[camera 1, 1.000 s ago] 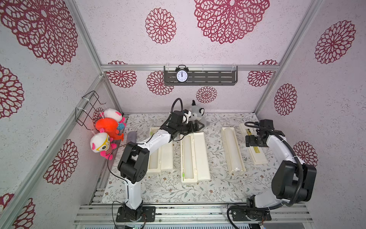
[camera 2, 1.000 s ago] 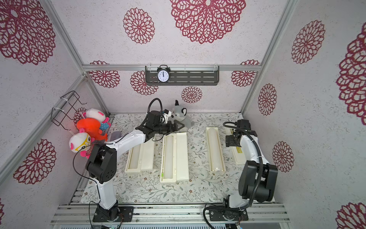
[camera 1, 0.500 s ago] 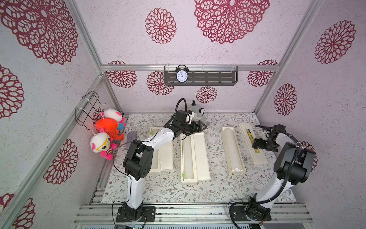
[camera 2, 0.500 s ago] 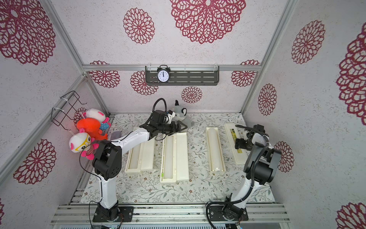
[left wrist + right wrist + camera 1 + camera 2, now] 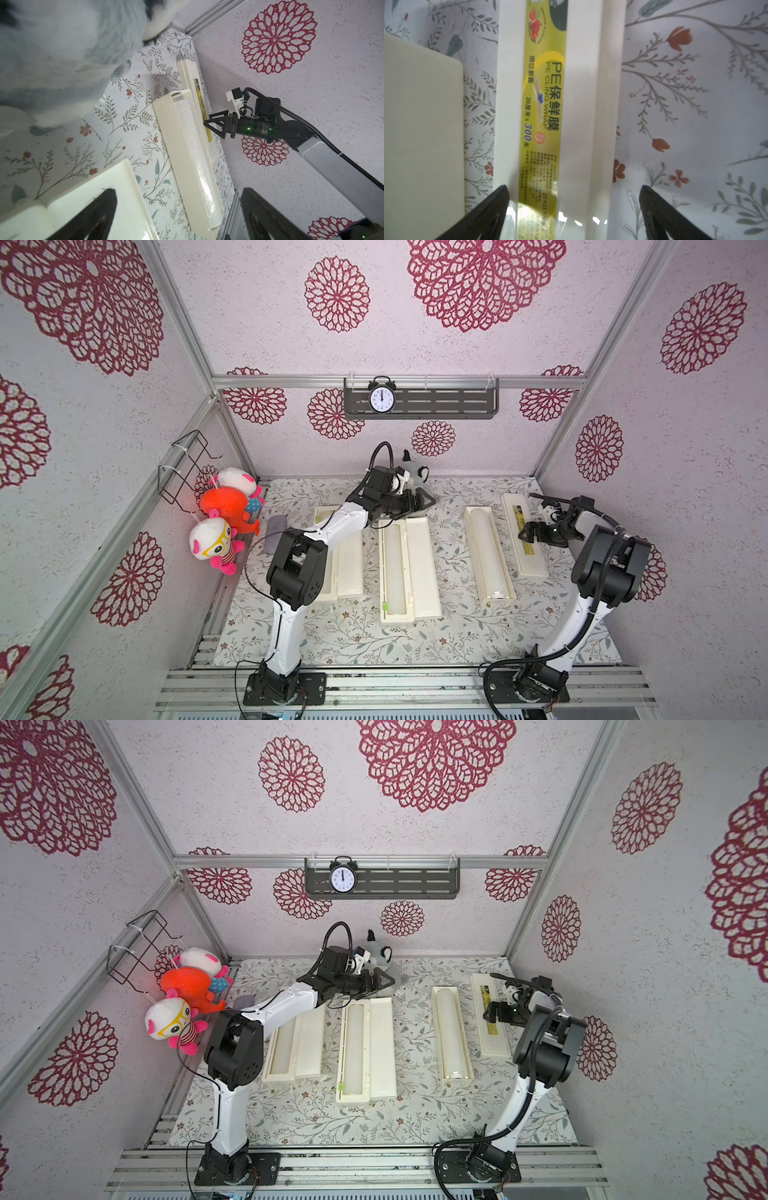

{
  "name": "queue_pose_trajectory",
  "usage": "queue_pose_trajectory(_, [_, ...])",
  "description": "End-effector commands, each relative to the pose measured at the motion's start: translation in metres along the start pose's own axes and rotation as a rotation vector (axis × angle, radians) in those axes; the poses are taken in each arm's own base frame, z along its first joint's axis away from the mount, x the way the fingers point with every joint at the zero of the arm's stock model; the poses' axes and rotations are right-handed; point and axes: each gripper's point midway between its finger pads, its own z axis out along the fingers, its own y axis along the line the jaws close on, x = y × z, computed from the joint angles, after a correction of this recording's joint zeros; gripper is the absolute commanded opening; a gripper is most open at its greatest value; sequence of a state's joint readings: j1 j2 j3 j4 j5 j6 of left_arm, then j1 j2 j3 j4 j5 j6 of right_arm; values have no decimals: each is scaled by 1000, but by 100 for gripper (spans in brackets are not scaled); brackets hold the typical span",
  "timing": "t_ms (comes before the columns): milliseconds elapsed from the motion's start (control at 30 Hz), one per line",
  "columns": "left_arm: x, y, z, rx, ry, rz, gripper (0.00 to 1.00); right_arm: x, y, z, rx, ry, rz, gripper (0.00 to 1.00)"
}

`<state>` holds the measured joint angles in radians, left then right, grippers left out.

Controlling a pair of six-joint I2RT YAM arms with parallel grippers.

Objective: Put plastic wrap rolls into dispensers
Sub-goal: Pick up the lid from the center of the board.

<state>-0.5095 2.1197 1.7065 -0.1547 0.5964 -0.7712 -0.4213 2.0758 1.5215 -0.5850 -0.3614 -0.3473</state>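
A glossy translucent-white plastic wrap roll (image 5: 487, 547) lies in its long cream-white dispenser tray (image 5: 498, 600). Just beside it, a yellow-green labelled cream lid (image 5: 532, 564) sits under the right gripper (image 5: 524, 536), jaws spread, empty. The left gripper (image 5: 422, 506), also spread and empty, hovers near a grey plush toy (image 5: 415, 479).

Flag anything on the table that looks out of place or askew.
The labelled lid lies apart from its roll-filled tray, with cloth showing between them. The middle lid and left lid adjoin their trays. It looks detached.

The left arm (image 5: 336, 526) partly hides one dispenser (image 5: 351, 564).
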Motion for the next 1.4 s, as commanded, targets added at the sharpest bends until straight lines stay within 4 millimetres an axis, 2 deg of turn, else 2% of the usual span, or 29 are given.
queue_pose_trajectory(0, [-3, 1, 1, 4, 4, 1, 98, 11, -11, 2, 100, 65, 16, 99])
queue_pose_trajectory(200, [-1, 3, 4, 5, 4, -10, 98, -21, 0, -31, 253, -21, -18, 99])
queue_pose_trajectory(267, [-2, 4, 3, 5, 1, -12, 98, -29, 1, -36, 279, -44, -11, 99])
queue_pose_trajectory(600, [-2, 10, 0, 0, -3, -20, 98, -38, -5, -9, 292, 10, 6, 99])
queue_pose_trajectory(800, [-4, 14, 2, 2, -8, -31, 98, -34, 3, 6, 246, 53, -8, 99])
queue_pose_trajectory(967, [-4, 15, 4, 7, -6, -34, 98, -40, 15, 4, 203, 25, -5, 99])
queue_pose_trajectory(1233, [-3, 16, 4, 10, -5, -40, 98, -60, 35, -15, 179, -44, -37, 99])
queue_pose_trajectory(1367, [-3, 15, 4, 13, -6, -39, 98, -60, 40, -11, 187, -29, -51, 99])
